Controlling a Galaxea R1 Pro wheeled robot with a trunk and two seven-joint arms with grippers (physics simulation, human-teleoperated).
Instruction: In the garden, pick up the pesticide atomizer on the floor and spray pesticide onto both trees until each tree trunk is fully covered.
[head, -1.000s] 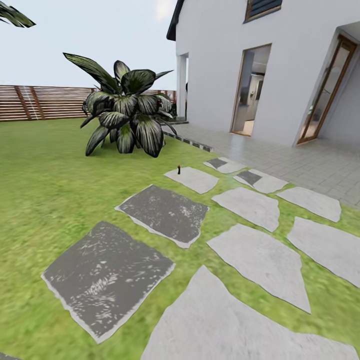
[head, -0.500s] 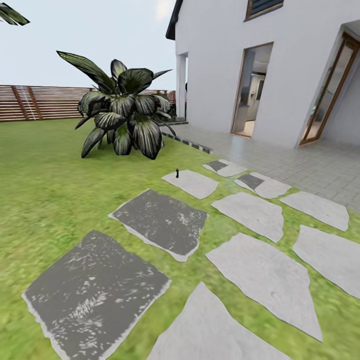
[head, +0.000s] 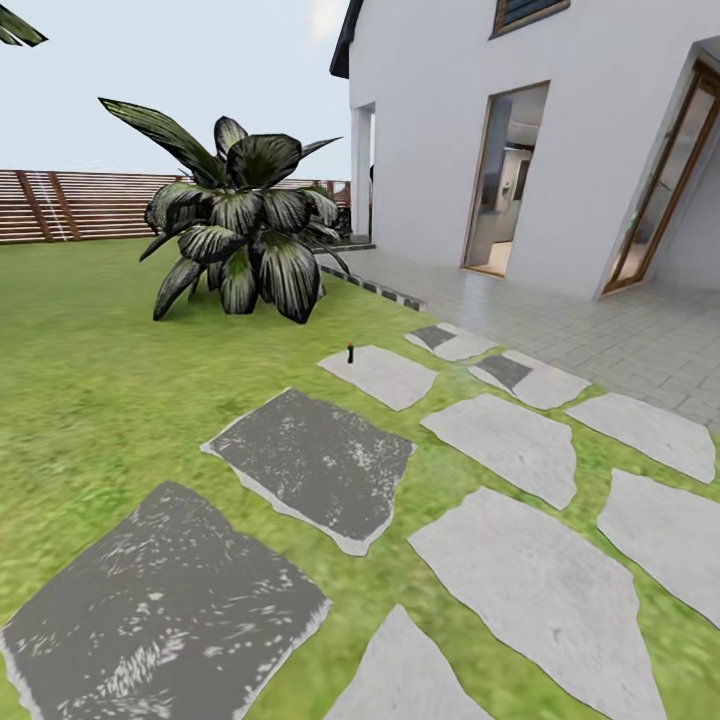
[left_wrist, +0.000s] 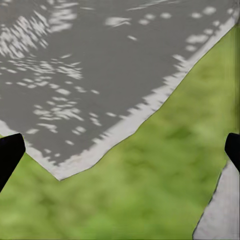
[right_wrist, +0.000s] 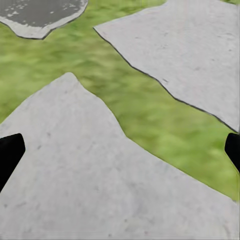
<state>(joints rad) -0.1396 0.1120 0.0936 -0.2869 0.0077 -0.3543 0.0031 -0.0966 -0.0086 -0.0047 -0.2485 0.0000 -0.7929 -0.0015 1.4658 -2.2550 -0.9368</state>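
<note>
A small dark upright object with a reddish top, probably the pesticide atomizer (head: 350, 352), stands far ahead at the far left edge of a pale paving slab (head: 380, 375). It is too small to make out further. The garden's lawn (head: 90, 380) spreads to the left up to the brown slat fence (head: 70, 205). The two smooth-trunked trees are out of view. My left gripper (left_wrist: 120, 155) is open above a dark slab's edge and grass, holding nothing. Over a pale slab, my right gripper (right_wrist: 120, 155) is open too.
A large dark broad-leaved plant (head: 235, 230) sits on the lawn ahead left. The white house (head: 520, 130) with open doorways and a tiled terrace (head: 600, 330) lies to the right. Dark slabs (head: 310, 460) and pale slabs (head: 530, 560) cross the grass in front.
The whole head view has shifted: the slabs have slid nearer and lower and the plant has drifted left, so the camera has advanced. Nothing in the garden itself has moved.
</note>
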